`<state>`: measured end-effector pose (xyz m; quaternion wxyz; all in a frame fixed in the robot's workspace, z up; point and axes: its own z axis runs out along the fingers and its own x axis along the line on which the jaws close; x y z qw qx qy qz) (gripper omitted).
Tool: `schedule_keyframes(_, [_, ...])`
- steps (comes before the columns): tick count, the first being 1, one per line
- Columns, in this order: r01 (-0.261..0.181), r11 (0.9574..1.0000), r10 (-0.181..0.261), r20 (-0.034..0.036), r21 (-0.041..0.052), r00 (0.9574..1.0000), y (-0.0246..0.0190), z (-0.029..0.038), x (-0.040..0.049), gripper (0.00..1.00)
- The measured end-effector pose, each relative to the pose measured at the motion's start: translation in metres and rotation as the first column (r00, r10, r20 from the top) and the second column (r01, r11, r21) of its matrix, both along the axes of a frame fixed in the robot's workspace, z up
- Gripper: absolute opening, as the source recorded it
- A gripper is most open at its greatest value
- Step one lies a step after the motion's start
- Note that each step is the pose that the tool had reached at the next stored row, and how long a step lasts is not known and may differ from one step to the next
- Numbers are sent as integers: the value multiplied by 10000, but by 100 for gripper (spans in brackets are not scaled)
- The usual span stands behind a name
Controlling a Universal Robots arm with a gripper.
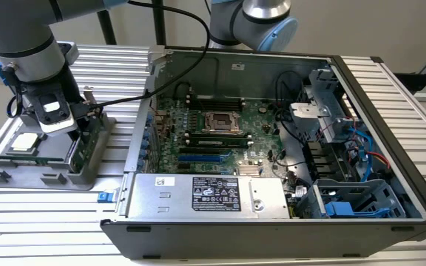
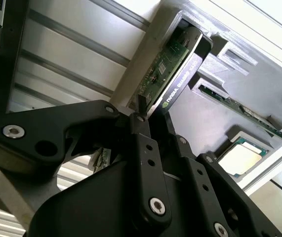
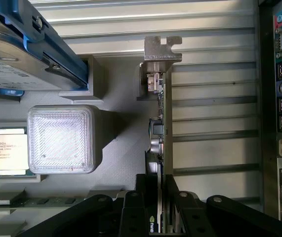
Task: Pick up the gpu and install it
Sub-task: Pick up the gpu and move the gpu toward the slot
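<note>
1. The slatted worktop [image 1: 35,221] carries the open computer case [image 1: 235,238], its side panel off so the board can be reached from above.
2. Beside the case, at the exterior view's left, a grey holder [image 1: 28,178] keeps loose parts in separate slots.
3. The gripper [image 3: 164,180] is down at the holder, clenched on the gpu [image 3: 164,113].
4. The gpu stands on edge in its slot. That leaves both faces free for the pinch, with the bracket end away from the gripper.

The gpu [image 3: 163,118] has a green board, black cooler and silver bracket. The gripper [image 3: 161,183] is black. The tray [image 3: 121,148] is plain grey, the drive [image 3: 12,54] silver, framed blue. The table [image 3: 215,98] is pale, ribbed in stripes. The motherboard [image 1: 221,133] is green.
</note>
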<state>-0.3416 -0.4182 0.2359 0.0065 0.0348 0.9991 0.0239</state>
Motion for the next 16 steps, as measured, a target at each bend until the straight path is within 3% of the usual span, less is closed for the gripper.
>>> schedule_keyframes(8, [0, 10000, 0, 8, 6, 10000, 1, 8, 1, 0])
schedule_keyframes(16, [0, 10000, 0, 1, 0, 10000, 0, 75, 0, 0])
